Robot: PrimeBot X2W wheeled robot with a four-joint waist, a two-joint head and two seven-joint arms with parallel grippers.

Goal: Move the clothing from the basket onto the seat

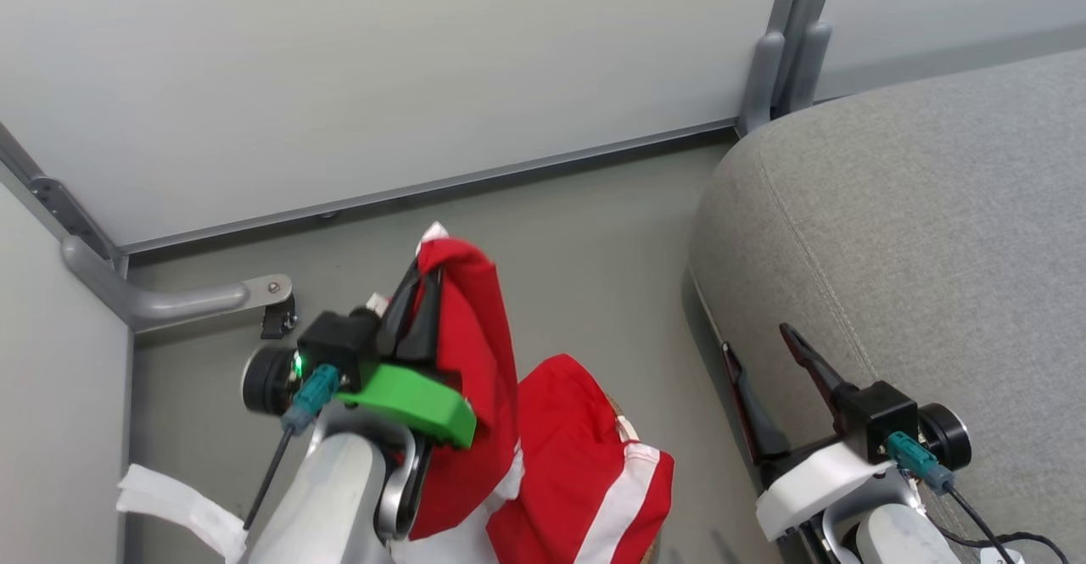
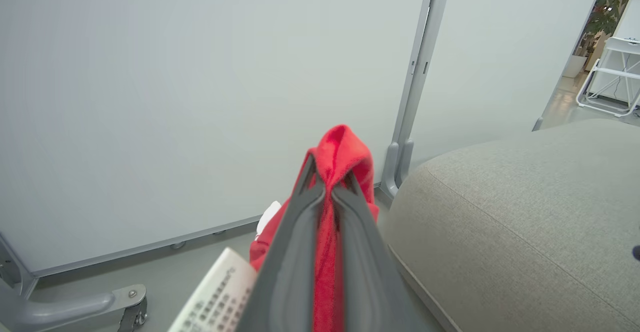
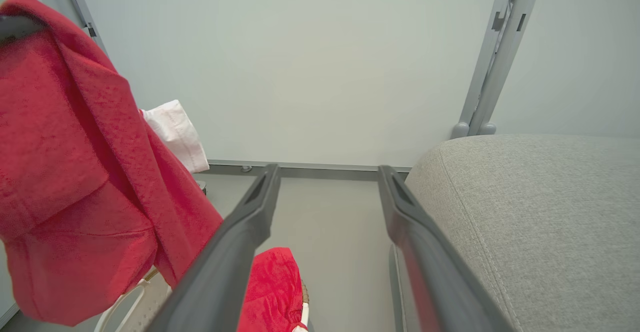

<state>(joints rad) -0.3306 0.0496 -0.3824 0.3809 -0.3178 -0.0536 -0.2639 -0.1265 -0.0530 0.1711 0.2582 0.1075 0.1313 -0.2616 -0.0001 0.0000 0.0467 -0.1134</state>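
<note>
My left gripper is shut on a fold of one red garment and holds it up above the floor, left of the seat. Its fingers pinch the cloth in the left wrist view, where the gripper has red fabric bulging over its tips. The second red garment, with white stripes, lies heaped over the basket. Of the basket, a white handle and a bit of brown rim show. The grey seat fills the right side. My right gripper is open beside the seat's edge, holding nothing.
Pale partition panels stand behind, joined by a grey post. A metal foot with a caster rests on the grey floor at the left. A white strip sticks out from my left arm at the lower left.
</note>
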